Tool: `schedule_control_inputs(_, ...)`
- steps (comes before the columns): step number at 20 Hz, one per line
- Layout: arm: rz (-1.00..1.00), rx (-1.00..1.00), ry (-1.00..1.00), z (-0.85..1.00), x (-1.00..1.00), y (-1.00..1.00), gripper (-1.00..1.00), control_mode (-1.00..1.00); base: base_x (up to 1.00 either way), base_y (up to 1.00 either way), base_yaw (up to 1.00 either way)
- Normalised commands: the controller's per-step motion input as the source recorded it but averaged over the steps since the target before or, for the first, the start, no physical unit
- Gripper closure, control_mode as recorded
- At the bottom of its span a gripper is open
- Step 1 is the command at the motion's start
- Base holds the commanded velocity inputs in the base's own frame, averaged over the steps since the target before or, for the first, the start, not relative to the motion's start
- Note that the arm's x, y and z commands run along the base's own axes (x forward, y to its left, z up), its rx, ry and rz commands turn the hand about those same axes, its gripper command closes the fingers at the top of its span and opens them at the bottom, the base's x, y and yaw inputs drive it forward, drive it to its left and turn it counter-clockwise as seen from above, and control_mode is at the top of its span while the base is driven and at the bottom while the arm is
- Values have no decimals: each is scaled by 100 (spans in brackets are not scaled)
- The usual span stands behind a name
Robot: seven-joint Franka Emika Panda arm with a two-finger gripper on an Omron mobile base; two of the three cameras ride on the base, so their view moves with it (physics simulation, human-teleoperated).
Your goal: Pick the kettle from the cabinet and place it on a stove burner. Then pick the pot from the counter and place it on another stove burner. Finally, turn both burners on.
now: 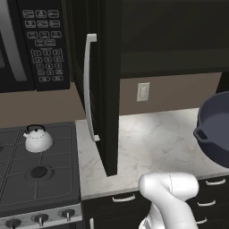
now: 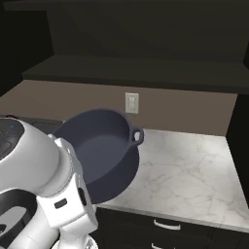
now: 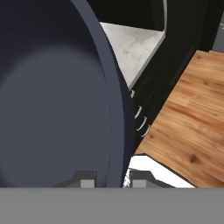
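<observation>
Gripper [image 3: 113,183] jaws clamped on the pot's [image 3: 52,96] rim, one finger inside the wall, one outside. Pot hangs tilted, lifted off the counter [image 2: 189,165], mouth toward the cam. Kettle [image 1: 37,138] sits upright on rear burner of stove [image 1: 40,172], left of open cabinet door [image 1: 102,89].

Domestic kitchen: gas stove [image 1: 40,179] with front knobs, microwave [image 1: 27,42] above, marbled counter [image 1: 152,143], dark cabinet [image 1: 105,85], wall outlet [image 1: 143,91].
</observation>
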Motion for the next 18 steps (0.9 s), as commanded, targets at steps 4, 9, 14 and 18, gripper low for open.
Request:
schedule_control_inputs(4,0,0,0,0,0,0,100,-100,0,0,0)
schedule_control_inputs(9,0,0,0,0,-2,0,100,100,-29,0,0)
schedule_control_inputs(14,0,0,0,0,0,0,100,100,-64,0,0)
schedule_control_inputs(18,0,0,0,0,0,0,100,100,-66,0,0)
